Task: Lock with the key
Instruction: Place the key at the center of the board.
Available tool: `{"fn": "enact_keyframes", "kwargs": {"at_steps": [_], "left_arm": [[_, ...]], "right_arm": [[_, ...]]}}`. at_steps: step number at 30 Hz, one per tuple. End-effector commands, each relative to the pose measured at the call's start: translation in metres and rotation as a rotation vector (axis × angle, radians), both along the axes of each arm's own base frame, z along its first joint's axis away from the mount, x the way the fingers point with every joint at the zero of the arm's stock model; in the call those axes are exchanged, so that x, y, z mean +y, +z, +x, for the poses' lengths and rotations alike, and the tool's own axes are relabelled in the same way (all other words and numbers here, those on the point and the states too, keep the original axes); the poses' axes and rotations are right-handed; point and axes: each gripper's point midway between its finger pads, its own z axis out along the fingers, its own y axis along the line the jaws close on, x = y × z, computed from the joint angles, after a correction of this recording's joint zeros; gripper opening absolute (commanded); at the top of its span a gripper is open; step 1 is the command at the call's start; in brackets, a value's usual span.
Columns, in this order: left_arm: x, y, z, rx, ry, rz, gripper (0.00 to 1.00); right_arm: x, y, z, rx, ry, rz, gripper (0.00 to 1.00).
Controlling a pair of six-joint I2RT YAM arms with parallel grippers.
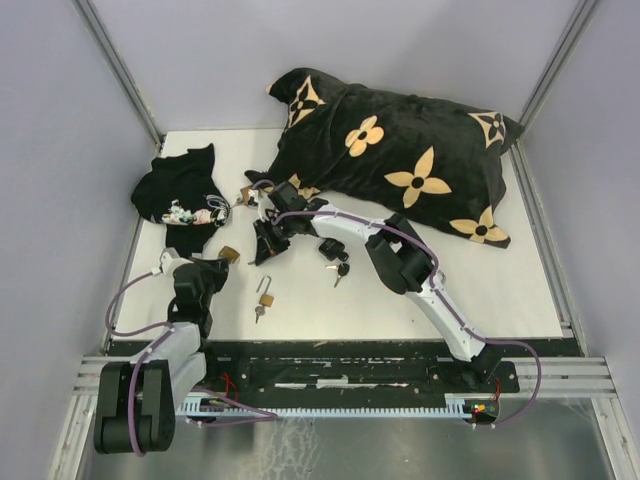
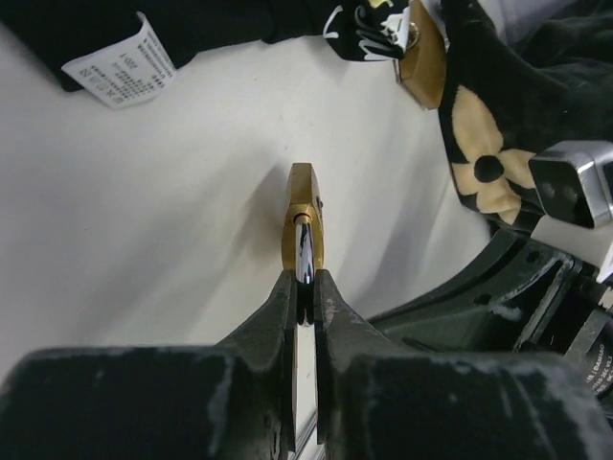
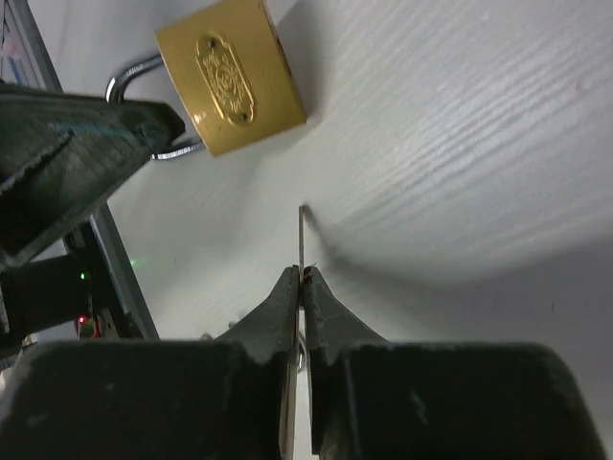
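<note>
My left gripper (image 2: 306, 284) is shut on the silver shackle of a brass padlock (image 2: 305, 222), held on edge just above the white table. In the top view this padlock (image 1: 229, 254) sits at the left gripper (image 1: 220, 264). My right gripper (image 3: 301, 276) is shut on a thin key (image 3: 301, 238), seen edge-on, its blade pointing toward the padlock's brass body (image 3: 230, 86) a short way ahead and to the left. In the top view the right gripper (image 1: 263, 250) hangs just right of the padlock. Key and padlock are apart.
A second brass padlock with a key (image 1: 265, 297) lies on the table near the front. A black padlock with keys (image 1: 331, 250) lies under the right arm. A black pillow with gold flowers (image 1: 400, 160) fills the back; a black cloth (image 1: 180, 195) lies back left.
</note>
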Motion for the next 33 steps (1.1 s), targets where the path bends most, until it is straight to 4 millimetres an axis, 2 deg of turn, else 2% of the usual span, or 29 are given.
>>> {"fn": "enact_keyframes", "kwargs": {"at_steps": [1, 2, 3, 5, 7, 8, 11, 14, 17, 19, 21, 22, 24, 25, 26, 30, 33], "left_arm": [[0.005, 0.015, 0.011, -0.057, 0.048, -0.036, 0.17], [0.007, 0.012, 0.009, -0.039, 0.057, -0.039, 0.25], [0.009, 0.008, 0.007, -0.017, 0.07, -0.039, 0.32], [0.014, 0.007, 0.003, 0.014, 0.095, -0.024, 0.48], [0.023, 0.004, -0.004, 0.06, 0.147, -0.005, 0.63], [0.028, 0.009, -0.007, 0.062, 0.174, 0.005, 0.7], [0.04, 0.02, -0.018, 0.076, 0.234, 0.044, 0.8], [0.042, 0.038, -0.025, 0.043, 0.239, 0.062, 0.81], [0.034, 0.057, -0.029, -0.001, 0.185, 0.068, 0.81], [0.017, 0.072, -0.027, -0.058, 0.077, 0.069, 0.81], [-0.011, 0.091, -0.025, -0.143, -0.093, 0.069, 0.8], [-0.025, 0.099, -0.025, -0.179, -0.176, 0.06, 0.79], [-0.054, 0.113, -0.03, -0.243, -0.352, 0.039, 0.78], [-0.064, 0.118, -0.032, -0.259, -0.414, 0.03, 0.77], [-0.072, 0.118, -0.035, -0.25, -0.465, 0.021, 0.74], [-0.085, 0.113, -0.044, -0.139, -0.562, 0.069, 0.71], [-0.092, 0.116, -0.052, -0.092, -0.575, 0.161, 0.71]], "right_arm": [[0.036, 0.023, 0.016, -0.044, -0.058, 0.07, 0.14], [0.039, 0.015, 0.018, -0.041, -0.068, 0.056, 0.2], [0.04, 0.016, 0.02, -0.046, -0.071, 0.053, 0.33], [0.036, 0.022, 0.026, -0.076, -0.069, 0.044, 0.43], [0.028, 0.026, 0.034, -0.097, -0.074, 0.037, 0.45], [0.023, 0.042, 0.038, -0.118, -0.078, 0.052, 0.45], [0.005, 0.063, 0.048, -0.158, -0.082, 0.063, 0.46], [-0.013, 0.091, 0.045, -0.194, -0.044, 0.098, 0.46], [-0.033, 0.129, 0.019, -0.251, 0.073, 0.135, 0.47], [-0.052, 0.15, -0.002, -0.291, 0.148, 0.146, 0.48], [-0.075, 0.166, -0.023, -0.343, 0.207, 0.146, 0.48], [-0.09, 0.185, -0.036, -0.383, 0.23, 0.167, 0.48], [-0.116, 0.191, -0.059, -0.407, 0.264, 0.173, 0.48], [-0.131, 0.185, -0.073, -0.402, 0.279, 0.164, 0.48], [-0.143, 0.188, -0.084, -0.412, 0.298, 0.171, 0.49], [-0.191, 0.197, -0.114, -0.47, 0.345, 0.159, 0.5], [-0.221, 0.201, -0.119, -0.509, 0.315, 0.155, 0.52]]}}
